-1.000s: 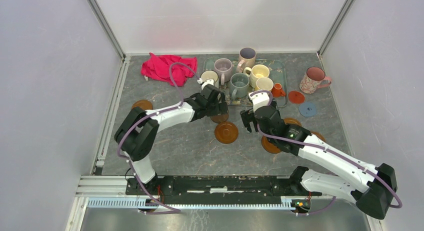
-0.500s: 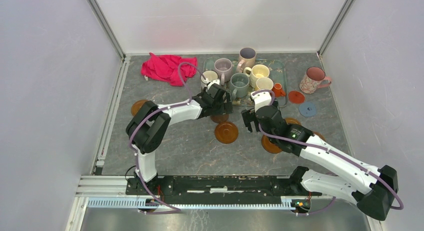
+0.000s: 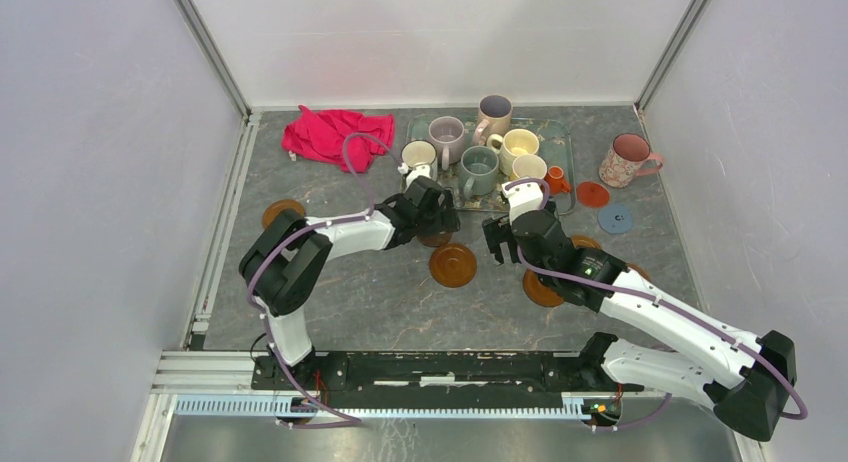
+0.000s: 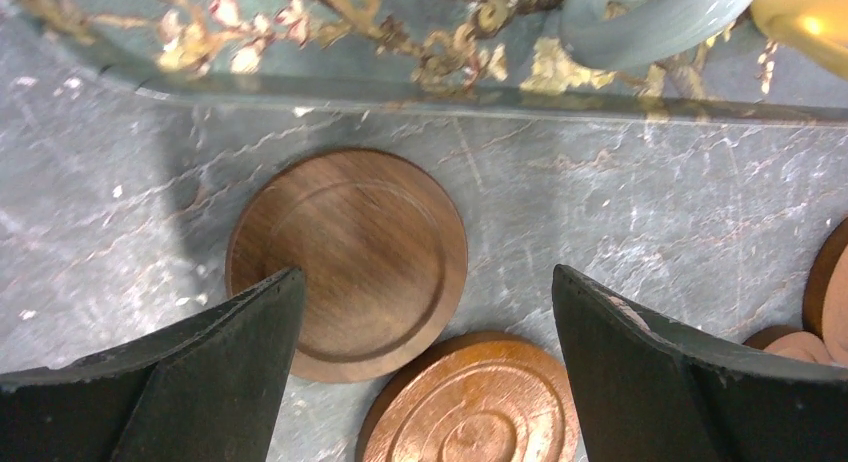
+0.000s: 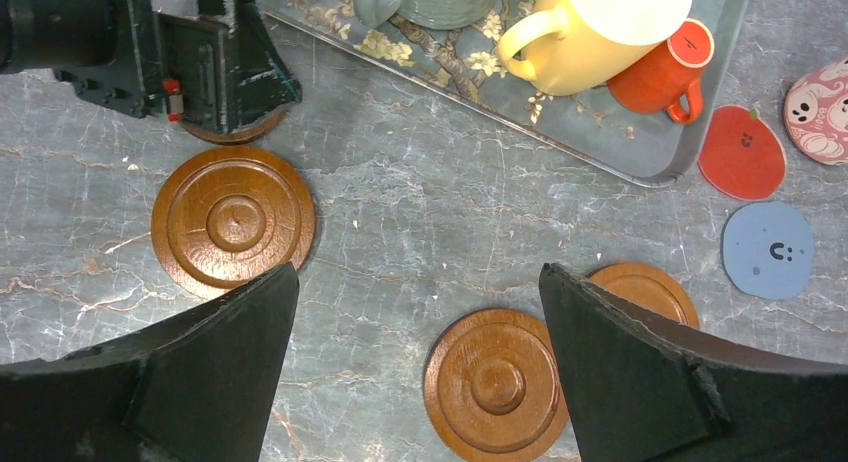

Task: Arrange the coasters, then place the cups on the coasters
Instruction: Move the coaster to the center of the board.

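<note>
Top external: your tray (image 3: 562,130) holds grey-green mug (image 3: 479,166), yellow mug (image 3: 530,168) and tiny orange cup (image 3: 556,179) along its near side, more mugs behind. Floral mug (image 3: 627,159) stands outside it. Left gripper (image 4: 428,282) is spread and empty, dark brown coaster (image 4: 350,252) just ahead between its fingers. Right gripper (image 5: 417,272) is spread and empty, amber coaster (image 5: 235,220) ahead of its left finger.

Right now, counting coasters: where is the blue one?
Top view, right side: the blue coaster lies beside the red coaster, right of the tray.
</note>
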Tool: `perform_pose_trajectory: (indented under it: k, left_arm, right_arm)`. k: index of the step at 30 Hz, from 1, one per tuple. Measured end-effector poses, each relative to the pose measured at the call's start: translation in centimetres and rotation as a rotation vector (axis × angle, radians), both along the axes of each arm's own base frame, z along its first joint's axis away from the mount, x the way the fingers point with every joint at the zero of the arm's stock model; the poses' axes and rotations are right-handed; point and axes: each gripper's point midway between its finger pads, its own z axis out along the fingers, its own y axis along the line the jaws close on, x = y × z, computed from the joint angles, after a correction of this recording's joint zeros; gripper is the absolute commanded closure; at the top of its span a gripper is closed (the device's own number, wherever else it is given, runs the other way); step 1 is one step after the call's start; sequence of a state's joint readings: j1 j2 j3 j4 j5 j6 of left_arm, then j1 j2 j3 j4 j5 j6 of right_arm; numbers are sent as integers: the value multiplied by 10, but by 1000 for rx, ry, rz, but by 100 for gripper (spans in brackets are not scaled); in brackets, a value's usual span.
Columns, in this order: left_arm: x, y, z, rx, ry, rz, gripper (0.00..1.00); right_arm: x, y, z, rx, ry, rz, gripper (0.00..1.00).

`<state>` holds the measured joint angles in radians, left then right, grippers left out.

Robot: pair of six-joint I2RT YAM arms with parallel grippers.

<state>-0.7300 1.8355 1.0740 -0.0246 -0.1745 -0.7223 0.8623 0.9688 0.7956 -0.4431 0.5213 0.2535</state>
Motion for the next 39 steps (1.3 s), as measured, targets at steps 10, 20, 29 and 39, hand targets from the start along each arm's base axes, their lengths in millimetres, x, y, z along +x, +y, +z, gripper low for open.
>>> perform_pose_trajectory:
  k: [10, 20, 29, 39]
  left_arm:
    - [-26, 56, -1, 36, 15, 106, 0]
    - [-39, 137, 2, 58, 27, 286, 0]
    - [-35, 204, 11, 44, 7, 473, 0]
    - [-42, 199, 19, 20, 5, 443, 0]
  right_arm:
    - [0, 5, 1, 24, 4, 9, 2]
    - [2, 12, -5, 25, 19, 27, 2]
    - [2, 16, -8, 18, 26, 45, 2]
    - [3, 16, -10, -1, 26, 52, 2]
